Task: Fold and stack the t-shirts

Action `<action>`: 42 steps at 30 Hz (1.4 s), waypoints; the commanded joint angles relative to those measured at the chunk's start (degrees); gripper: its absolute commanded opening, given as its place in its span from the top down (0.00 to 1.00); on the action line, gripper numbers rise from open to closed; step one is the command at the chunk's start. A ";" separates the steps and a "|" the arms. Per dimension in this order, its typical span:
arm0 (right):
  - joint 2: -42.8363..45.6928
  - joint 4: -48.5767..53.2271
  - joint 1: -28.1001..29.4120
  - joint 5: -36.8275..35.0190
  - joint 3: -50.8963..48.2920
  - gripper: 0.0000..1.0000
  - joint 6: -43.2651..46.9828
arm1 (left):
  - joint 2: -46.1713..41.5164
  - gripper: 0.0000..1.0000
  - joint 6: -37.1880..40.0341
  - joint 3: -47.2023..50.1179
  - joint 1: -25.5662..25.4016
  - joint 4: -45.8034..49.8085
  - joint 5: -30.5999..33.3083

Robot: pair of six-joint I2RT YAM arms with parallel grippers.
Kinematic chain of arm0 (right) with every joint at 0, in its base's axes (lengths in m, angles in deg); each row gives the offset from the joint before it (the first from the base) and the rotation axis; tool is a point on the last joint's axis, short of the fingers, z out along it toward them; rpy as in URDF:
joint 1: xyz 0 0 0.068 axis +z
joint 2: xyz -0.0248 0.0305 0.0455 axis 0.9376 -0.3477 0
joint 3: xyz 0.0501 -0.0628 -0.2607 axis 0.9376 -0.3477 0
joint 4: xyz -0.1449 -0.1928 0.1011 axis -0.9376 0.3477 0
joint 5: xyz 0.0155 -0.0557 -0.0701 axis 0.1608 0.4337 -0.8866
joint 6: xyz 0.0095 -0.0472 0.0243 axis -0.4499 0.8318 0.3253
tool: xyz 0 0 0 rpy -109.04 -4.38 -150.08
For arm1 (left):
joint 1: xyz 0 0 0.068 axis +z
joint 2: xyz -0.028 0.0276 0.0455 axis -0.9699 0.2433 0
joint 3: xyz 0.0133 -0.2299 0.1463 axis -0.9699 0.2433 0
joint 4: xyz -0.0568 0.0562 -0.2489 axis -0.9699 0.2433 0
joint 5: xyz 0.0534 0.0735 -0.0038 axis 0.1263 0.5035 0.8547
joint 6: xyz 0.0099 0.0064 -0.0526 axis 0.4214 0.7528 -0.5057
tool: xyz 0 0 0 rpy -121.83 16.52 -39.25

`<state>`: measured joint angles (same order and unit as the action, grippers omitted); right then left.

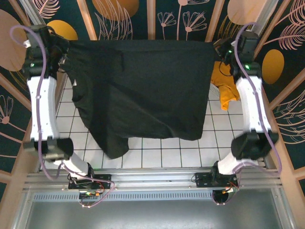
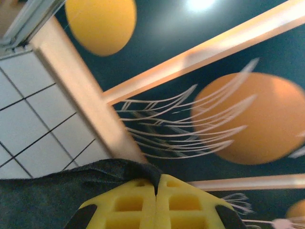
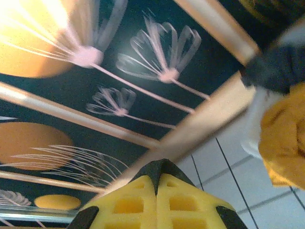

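The large black t-shirt [image 1: 147, 90] hangs stretched between both arms above the tiled table, its top edge taut and its lower part drooping toward the front left. My left gripper [image 1: 66, 53] is shut on its left top corner; in the left wrist view the yellow fingers [image 2: 128, 205] pinch black cloth [image 2: 52, 191]. My right gripper [image 1: 217, 51] is shut on the right top corner, where black cloth [image 3: 162, 169] pokes out between yellow fingers [image 3: 183, 202]. The mustard-yellow t-shirt [image 1: 226, 88] lies crumpled at the back right, also seen as the yellow cloth [image 3: 286, 138] in the right wrist view.
The white tiled table [image 1: 162, 152] lies under the shirt. Wooden frame rails and dark floral panels [image 1: 143, 19] close in the back and sides. A white object's edge [image 3: 251, 143] sits beside the yellow shirt.
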<state>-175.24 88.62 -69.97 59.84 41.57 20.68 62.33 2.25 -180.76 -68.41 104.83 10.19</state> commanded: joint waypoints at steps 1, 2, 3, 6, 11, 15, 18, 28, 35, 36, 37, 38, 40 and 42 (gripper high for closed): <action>-4.20 3.02 -1.43 4.28 8.47 1.00 -2.48 | 2.71 1.00 2.30 -9.35 3.21 1.34 -3.43; -5.98 3.56 -1.49 4.20 11.93 1.00 -2.22 | 4.89 1.00 2.44 -12.43 3.79 1.48 -4.41; -7.70 4.16 -1.59 4.28 15.59 1.00 -1.92 | 6.25 1.00 2.61 -15.48 4.42 1.65 -5.10; -10.56 4.08 -1.92 4.55 24.10 1.00 -0.79 | 7.80 1.00 1.64 -20.77 6.00 0.89 -6.89; -8.20 4.26 -2.54 3.25 26.34 1.00 0.33 | 1.10 1.00 0.52 -16.67 6.69 -1.62 -5.05; 1.86 1.98 -2.54 0.96 11.30 1.00 0.83 | -9.70 1.00 0.51 -1.65 6.63 -2.08 -0.90; 13.19 -1.59 -2.52 -1.64 -8.18 1.00 -0.50 | -19.06 1.00 -0.41 15.61 6.57 -3.74 1.14; 33.73 1.09 -1.19 -3.19 -60.39 0.76 -3.14 | -31.27 0.58 3.59 60.61 6.39 -3.95 -0.40; 31.19 7.21 2.55 -6.54 -62.24 0.42 2.54 | -30.86 0.38 7.48 74.85 2.22 -2.57 -1.02; 31.94 8.08 3.22 -7.49 -62.00 0.42 2.95 | -32.16 0.39 7.01 75.46 1.15 -1.84 -1.08; 32.69 8.99 4.09 -8.57 -61.83 0.42 3.37 | -33.73 0.40 6.28 75.93 -0.56 -0.64 -1.41; 33.22 9.98 5.05 -9.52 -61.78 0.43 3.78 | -34.99 0.42 5.26 76.59 -2.77 0.81 -2.23; 33.78 11.56 6.82 -11.54 -61.76 0.43 4.53 | -36.72 0.45 2.71 78.26 -8.29 4.02 -4.56; 33.90 12.09 8.48 -13.52 -61.59 0.44 5.29 | -38.65 0.47 -0.83 81.29 -16.39 5.60 -6.43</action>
<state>-142.26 97.21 -63.24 51.05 -21.66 23.37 25.61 5.44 -102.75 -77.57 104.76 7.24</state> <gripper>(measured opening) 0.565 0.534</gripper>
